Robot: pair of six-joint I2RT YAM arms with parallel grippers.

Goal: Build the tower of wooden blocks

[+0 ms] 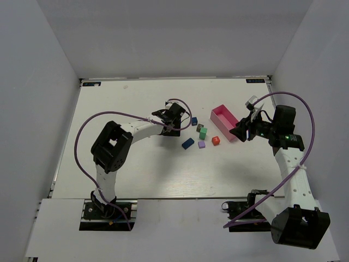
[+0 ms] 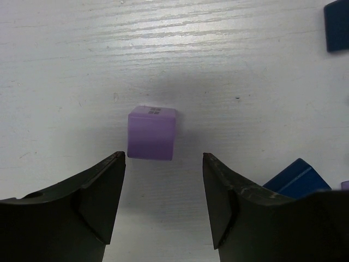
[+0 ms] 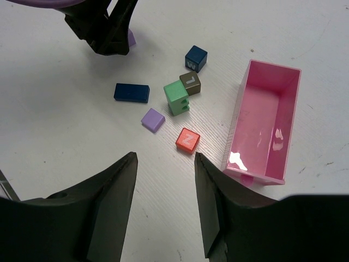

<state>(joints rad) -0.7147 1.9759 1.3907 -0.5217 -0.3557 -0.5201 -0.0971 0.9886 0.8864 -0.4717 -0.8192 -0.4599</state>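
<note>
At the bottom of the frame the right gripper (image 3: 164,164) hangs over the white table (image 3: 65,142), its two dark fingers (image 3: 103,202) apart with nothing between them. Just above the gap lies a red block (image 3: 187,140) with a letter on top. Up and left of it is a flat lilac block (image 3: 153,119), then a green block (image 3: 176,98) touching a brown cube (image 3: 191,83). A dark blue cube (image 3: 196,58) sits a little higher, and a dark blue brick (image 3: 131,92) lies to the left. A pink tray (image 3: 235,128) fills the right side, glossy inside. In the upper left, the left gripper (image 3: 109,41) reaches down beside a second lilac block (image 3: 131,38), which is mostly hidden.
</note>
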